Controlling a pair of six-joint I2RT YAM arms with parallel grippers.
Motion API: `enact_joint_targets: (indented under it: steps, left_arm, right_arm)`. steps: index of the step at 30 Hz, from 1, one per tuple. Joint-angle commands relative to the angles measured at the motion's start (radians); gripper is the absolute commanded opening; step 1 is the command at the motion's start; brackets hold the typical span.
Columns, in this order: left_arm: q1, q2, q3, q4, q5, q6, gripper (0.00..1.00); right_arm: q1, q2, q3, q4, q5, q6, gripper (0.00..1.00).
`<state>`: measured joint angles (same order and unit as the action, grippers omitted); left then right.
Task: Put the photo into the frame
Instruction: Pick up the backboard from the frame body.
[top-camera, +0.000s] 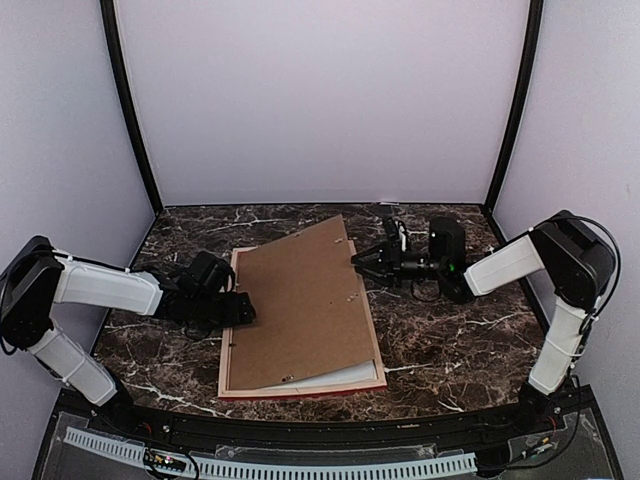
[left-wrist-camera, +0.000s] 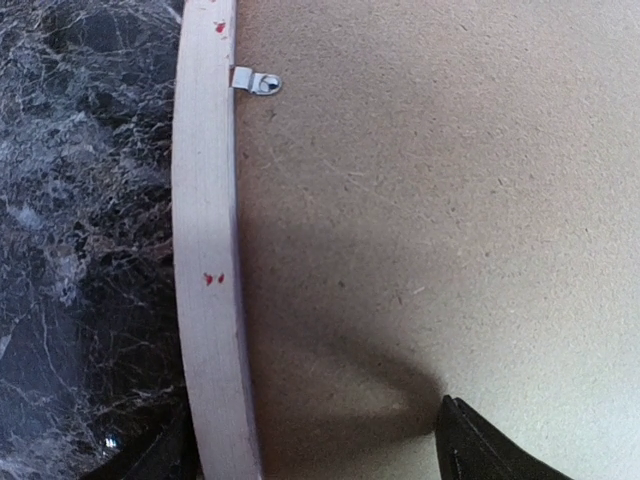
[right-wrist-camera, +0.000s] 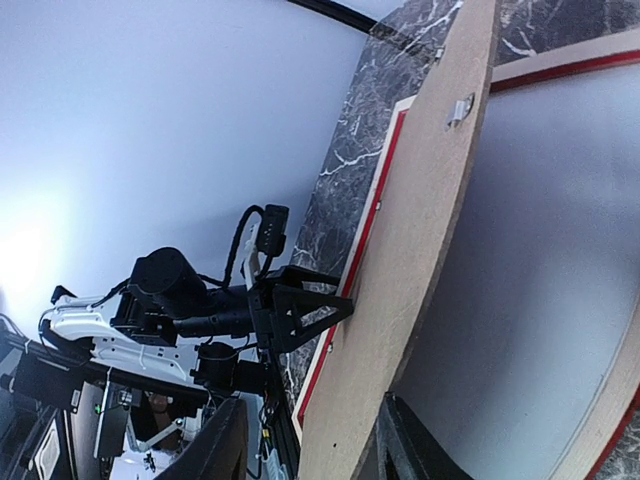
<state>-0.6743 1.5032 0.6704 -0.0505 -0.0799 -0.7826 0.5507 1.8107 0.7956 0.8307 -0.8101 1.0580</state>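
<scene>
frame (top-camera: 300, 391): centre of the top view, lying back-up on the table (top-camera: 450, 340). Pale wood rails show, with red at the inner and outer edges.
photo: not visible in any view. It may be under the board, but you can't tell from here.
board (top-camera: 300, 300): brown backing, skewed over the frame. Its top corner pokes past the upper rail, and its right edge is raised off the frame in the right wrist view.
white sheet (top-camera: 345, 376): peeks out from under the board at lower right. Mat or back of a print, unclear.
left gripper (top-camera: 238, 310): at the frame's left rail, jaws wide apart. One finger (left-wrist-camera: 490, 450) is over the board, the other is outside the rail, and it holds nothing.
right gripper (top-camera: 365, 262): jaws sit either side of the board's right edge. A gap shows on one side, so you can't tell whether it is pinched.
handling, frame: probably light and stiff with thin rails. Hold it mid-rail, and expect it to slide on the marble if nudged.
handling, photo: likely thin and floppy, easy to crease or smudge. Take it by an edge, keep it flat, and keep the pads off the printed face.
handling, board: looks stiff and light. An edge pinch should carry it, though it may swing from one side.
in the way: the board covers the opening, so it probably has to come clear before a print goes in.
snag: a metal clip (left-wrist-camera: 258, 82) on the board just beside the left rail could catch the wood as you lift.
left arm: parked on the rail, so watch the board doesn't drag against it.
</scene>
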Motion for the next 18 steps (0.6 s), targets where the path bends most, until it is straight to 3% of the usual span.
enact_joint_targets:
  steps: [1,18]
  left_arm:
    - [-0.059,0.027,0.034,0.170,0.277,0.003,0.83]
    - [-0.058,-0.004,0.041,0.170,0.296,-0.003,0.83]
  right_arm:
    - [0.123,-0.021,-0.010,0.145,-0.355,0.000,0.45]
    - [0.150,0.001,0.082,0.162,-0.366,0.000,0.45]
